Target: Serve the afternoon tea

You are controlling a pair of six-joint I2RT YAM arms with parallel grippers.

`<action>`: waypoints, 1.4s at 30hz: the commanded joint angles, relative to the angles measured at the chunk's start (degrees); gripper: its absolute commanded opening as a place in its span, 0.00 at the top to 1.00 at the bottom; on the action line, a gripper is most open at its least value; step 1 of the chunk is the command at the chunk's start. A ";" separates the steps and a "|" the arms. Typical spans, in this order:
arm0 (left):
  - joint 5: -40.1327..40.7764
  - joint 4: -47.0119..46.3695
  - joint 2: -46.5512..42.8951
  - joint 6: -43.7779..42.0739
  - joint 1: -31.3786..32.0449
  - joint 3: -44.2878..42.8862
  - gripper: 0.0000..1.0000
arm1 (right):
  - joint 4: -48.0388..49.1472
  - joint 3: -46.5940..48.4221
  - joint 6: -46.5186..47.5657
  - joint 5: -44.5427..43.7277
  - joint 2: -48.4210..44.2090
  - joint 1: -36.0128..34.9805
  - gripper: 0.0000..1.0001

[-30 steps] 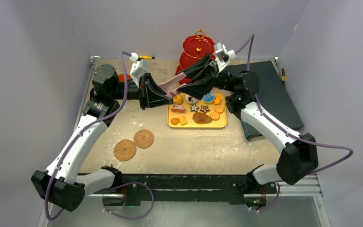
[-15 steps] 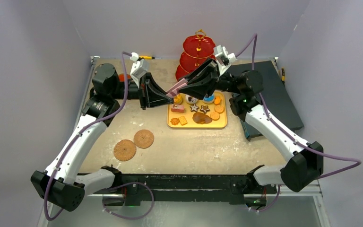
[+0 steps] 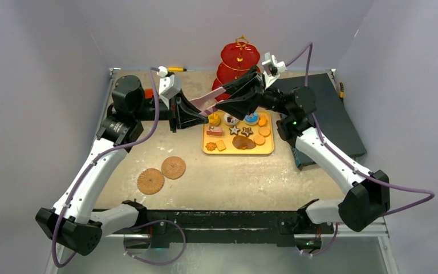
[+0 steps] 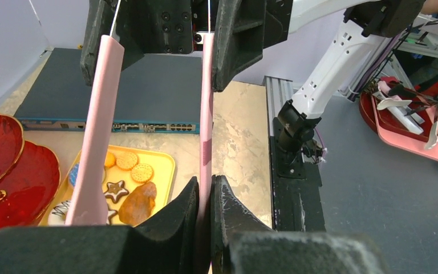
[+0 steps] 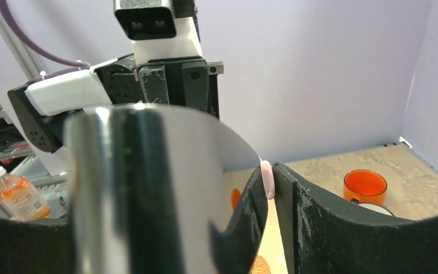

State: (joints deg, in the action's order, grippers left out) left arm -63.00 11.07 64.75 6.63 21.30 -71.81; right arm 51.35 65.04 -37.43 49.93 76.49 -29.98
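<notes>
- Left hand (image 4: pixel 205 200): pinched shut on one pink tip of the single tongs (image 4: pixel 100 142).
- Right hand (image 3: pixel 225 98): gripping same tongs, above one yellow tray (image 3: pixel 238 152).
- About twelve pastries (image 3: pixel 243 142) on tray.
- One red stand (image 3: pixel 239 56) just behind tray.
- One orange mug (image 5: pixel 365 185) on surface (image 3: pixel 234 177).

Pastries (image 3: pixel 243 142) grouped, red tiered stand (image 3: pixel 239 56) upright

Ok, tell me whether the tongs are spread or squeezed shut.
Spread: in the left wrist view the two pink arms of the tongs stand well apart, the left gripper shut on just one.
</notes>
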 commanded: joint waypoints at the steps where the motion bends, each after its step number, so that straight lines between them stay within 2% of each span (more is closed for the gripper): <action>1: 4.14 1.40 -0.52 -4.59 -0.52 -1.41 1.00 | 4.93 0.00 -3.36 -1.35 -1.57 -0.08 0.32; 3: 4.50 1.46 -0.50 -4.74 -0.56 -1.35 1.00 | 5.44 0.09 -3.98 -1.18 -1.08 -0.08 0.33; 6: 4.70 1.57 -0.44 -4.97 -0.53 -1.71 1.00 | 5.03 -0.02 -3.95 -1.42 -0.86 -0.08 0.42; 10: 4.55 1.67 -0.33 -5.02 -0.56 -1.98 1.00 | 4.80 -0.84 -3.32 -2.02 -1.27 -0.09 0.48; 21: 3.98 2.34 0.54 -4.21 -0.55 -3.60 0.99 | 0.17 -0.64 1.77 1.21 -2.60 -0.08 0.50; 22: 4.12 2.82 0.63 -4.43 -0.51 -3.76 0.94 | -0.38 -0.54 2.11 1.19 -2.58 -0.08 0.51; 23: 4.35 3.59 0.71 -4.82 -0.42 -4.16 0.82 | -2.02 -0.59 2.64 0.64 -2.78 -0.08 0.51; 24: 4.77 4.71 0.79 -5.50 -0.49 -4.70 0.59 | -3.19 -0.80 3.20 -0.57 -3.10 -0.10 0.51; 25: 4.91 5.78 0.88 -6.18 -0.49 -5.28 0.40 | -5.29 -0.87 4.93 -2.28 -3.57 -0.08 0.50; 26: 5.28 6.94 0.90 -6.36 -0.54 -6.02 0.26 | -7.67 -0.81 7.56 -4.27 -3.99 -0.08 0.49; 27: 5.76 8.05 0.97 -8.09 -0.49 -6.93 0.17 | -10.04 -0.79 10.19 -6.76 -4.44 -0.08 0.49; 32: 12.32 15.43 1.71 -9.88 -0.51 -11.60 0.07 | -15.77 -3.45 18.11 -18.99 -6.28 -0.13 0.48; 36: 22.88 21.54 3.39 -10.30 -0.71 -14.66 0.04 | -17.41 -7.45 23.41 -30.90 -7.25 -0.08 0.48; 42: 35.33 29.29 9.06 -10.51 -1.71 -19.79 0.01 | -17.04 -14.73 27.33 -44.15 -7.92 -0.54 0.46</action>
State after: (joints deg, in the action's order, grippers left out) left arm -39.22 33.52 70.70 -2.74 20.62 -88.58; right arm 33.82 53.34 -15.29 18.31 69.82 -30.00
